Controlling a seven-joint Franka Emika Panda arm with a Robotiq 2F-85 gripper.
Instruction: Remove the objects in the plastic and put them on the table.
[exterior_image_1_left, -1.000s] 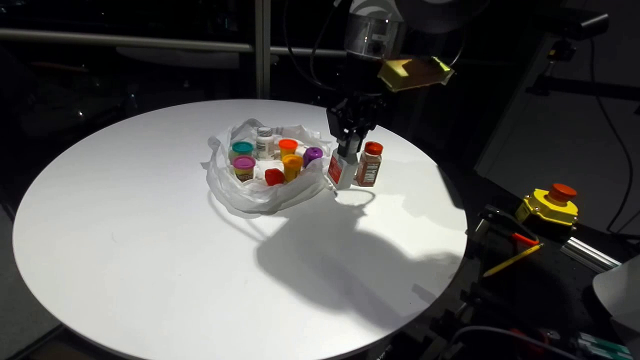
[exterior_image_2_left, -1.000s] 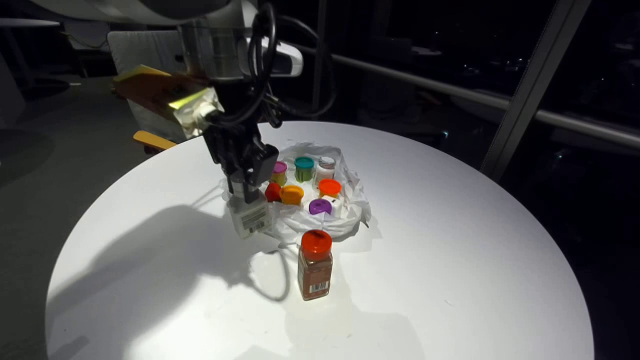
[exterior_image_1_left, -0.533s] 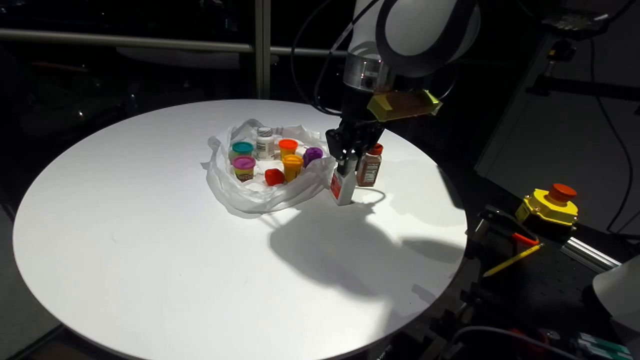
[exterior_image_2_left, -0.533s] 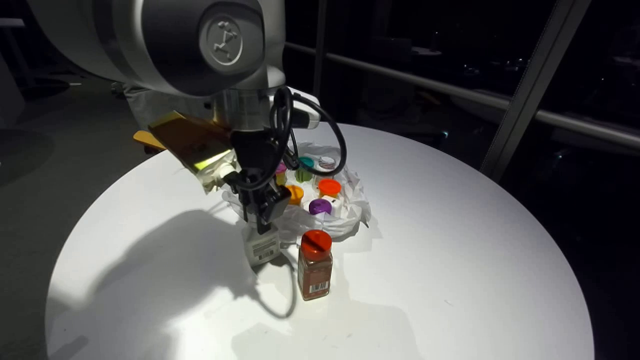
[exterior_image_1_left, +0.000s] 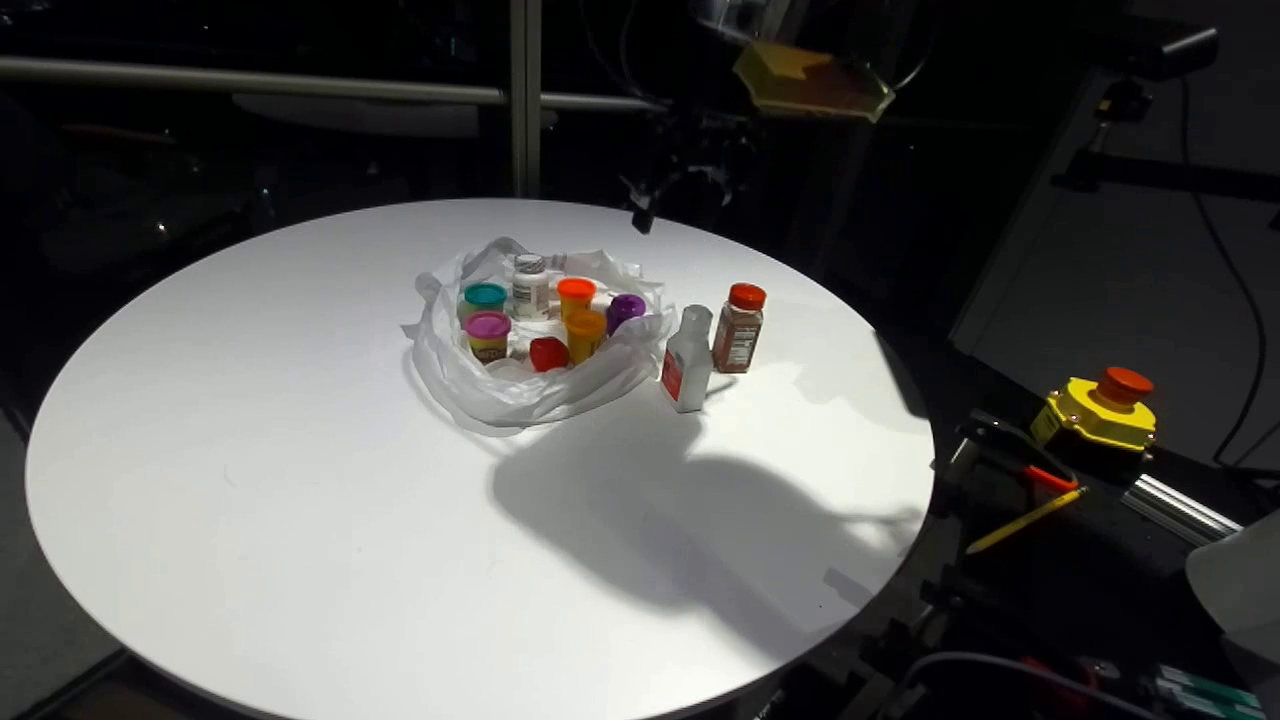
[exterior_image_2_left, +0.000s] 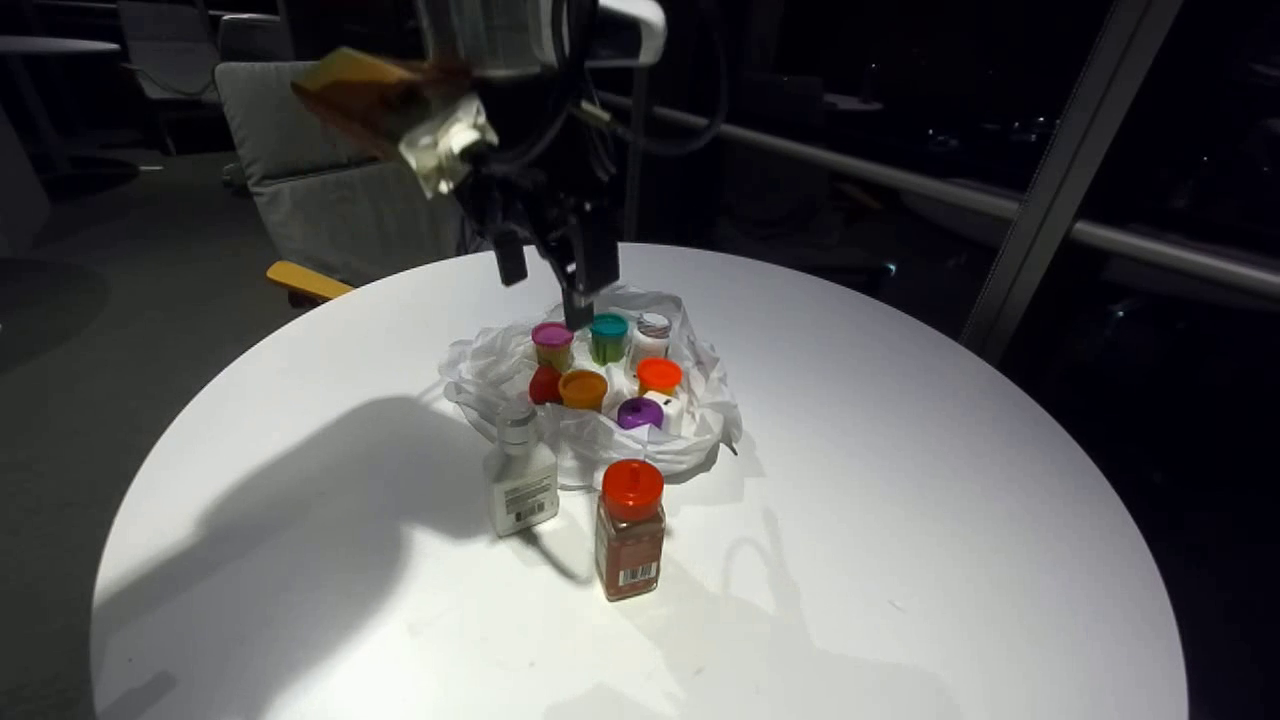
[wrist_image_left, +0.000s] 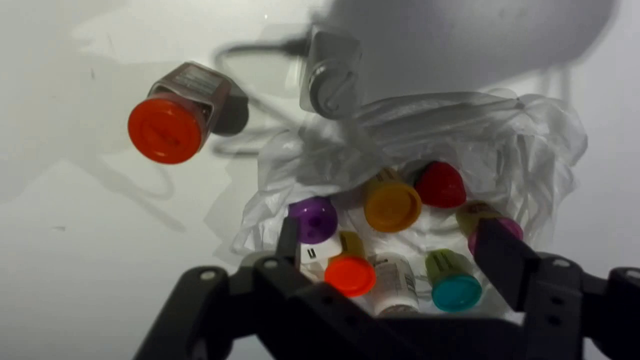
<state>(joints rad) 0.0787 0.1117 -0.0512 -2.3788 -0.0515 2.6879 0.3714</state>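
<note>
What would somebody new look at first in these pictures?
Probably the crumpled whitish plastic bag on the round white table, where the small tub with a bright orange lid and the small tub with a teal lid add strong colour inside. Then the squarish clear jar with a red lid, standing outside the bag on the table. Above the table, the black robot hand hangs open.

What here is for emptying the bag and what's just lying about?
For the job: gripper, table, plastic bag; inside it, tubs, small bottle, purple item, red item; outside it, white bottle, red-capped jar.
Lying about: yellow button box, pencil, chair.
</note>
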